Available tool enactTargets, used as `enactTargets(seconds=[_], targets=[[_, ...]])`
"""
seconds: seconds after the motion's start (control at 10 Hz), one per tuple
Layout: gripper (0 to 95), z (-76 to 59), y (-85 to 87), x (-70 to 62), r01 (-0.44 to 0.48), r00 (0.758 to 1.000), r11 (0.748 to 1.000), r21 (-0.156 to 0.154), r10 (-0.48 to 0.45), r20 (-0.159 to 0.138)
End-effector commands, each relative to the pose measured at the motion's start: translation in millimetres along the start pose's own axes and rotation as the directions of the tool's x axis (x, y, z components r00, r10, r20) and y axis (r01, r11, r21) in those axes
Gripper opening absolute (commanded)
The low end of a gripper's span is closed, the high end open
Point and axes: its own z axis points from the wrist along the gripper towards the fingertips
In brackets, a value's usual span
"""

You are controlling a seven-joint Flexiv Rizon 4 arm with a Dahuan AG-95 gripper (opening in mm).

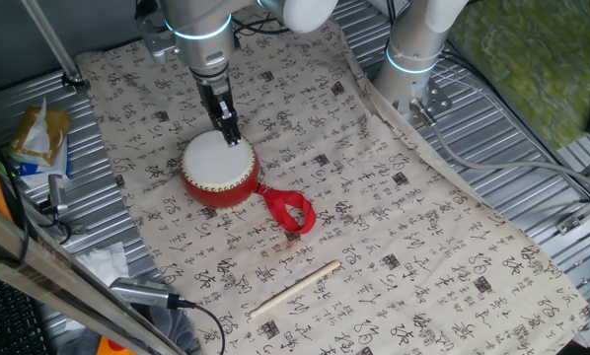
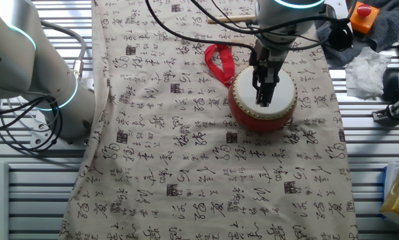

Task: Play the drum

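The drum stands upright on the printed cloth, a red barrel with a flat white skin, and also shows in the other fixed view. Its red ribbon loop lies on the cloth beside it. My gripper points straight down over the drum, fingers together and holding nothing. Its tip is over the white skin; whether it touches I cannot tell. A thin pale wooden stick lies flat on the cloth, apart from the drum.
The printed cloth covers the ribbed metal table. A second arm's white base stands at the cloth's edge. A pack of tissues, cables, crumpled tissue and an orange device lie off the cloth.
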Motion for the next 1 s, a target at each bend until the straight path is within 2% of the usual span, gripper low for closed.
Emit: enactTargets(seconds=[0.1, 1.0], targets=[[0.0, 0.0, 0.0, 0.0, 0.09, 0.991, 0.995, -0.033, -0.087, 0.1], [0.0, -0.3, 0.1, 0.0, 0.079, 0.992, 0.997, -0.025, -0.077, 0.097]])
